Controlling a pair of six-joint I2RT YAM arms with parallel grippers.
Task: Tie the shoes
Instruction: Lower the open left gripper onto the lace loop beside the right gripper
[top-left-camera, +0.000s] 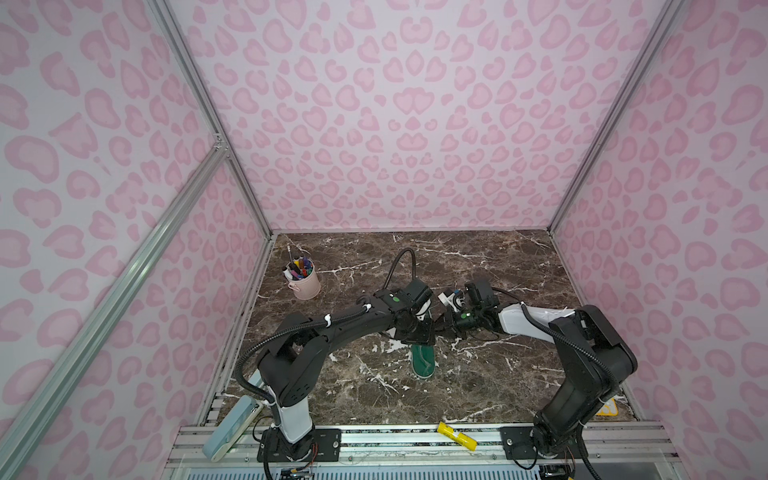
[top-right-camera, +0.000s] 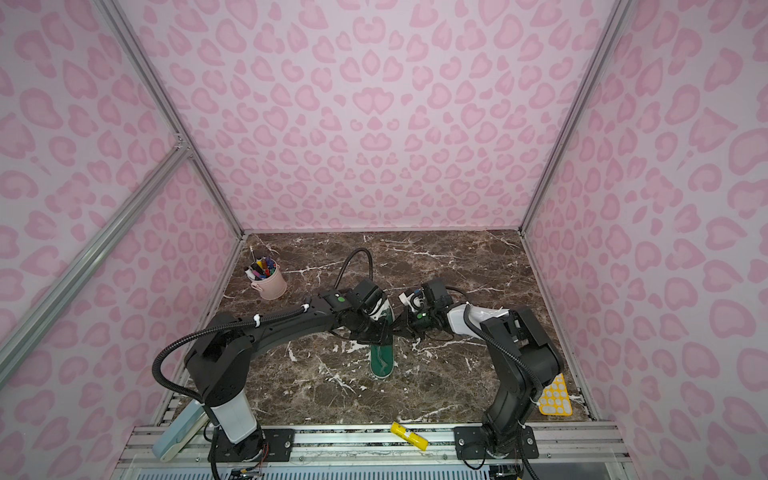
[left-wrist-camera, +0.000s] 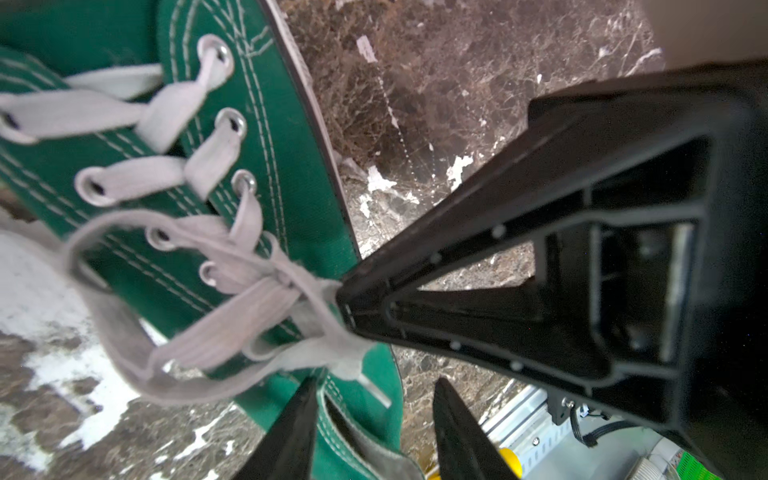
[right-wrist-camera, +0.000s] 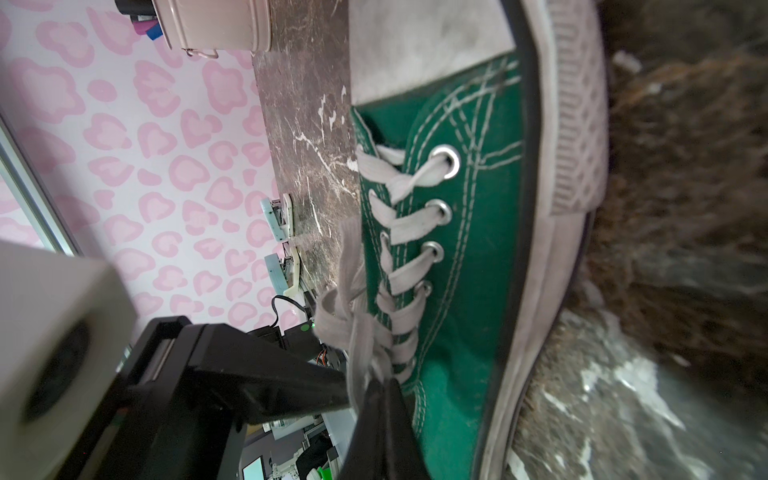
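The shoe, a green canvas sneaker (top-left-camera: 424, 365) (top-right-camera: 381, 363), lies in the middle of the marble table with its heel toward the front; both arms meet over its laced part. Its off-white laces (left-wrist-camera: 232, 324) form a loose loop and a bunch near the top eyelets. My right gripper (right-wrist-camera: 380, 388) is shut on that bunch of lace (right-wrist-camera: 353, 332); in the left wrist view its black tip (left-wrist-camera: 344, 309) pinches the lace. My left gripper (left-wrist-camera: 374, 432) stands open, one finger (left-wrist-camera: 291, 436) against the green collar edge, the other finger (left-wrist-camera: 461, 436) off the shoe.
A pink cup of pens (top-left-camera: 304, 282) stands at the back left. A yellow object (top-left-camera: 457, 435) lies on the front rail, a yellow tray (top-right-camera: 556, 399) at the front right, a pale blue device (top-left-camera: 232, 428) at the front left.
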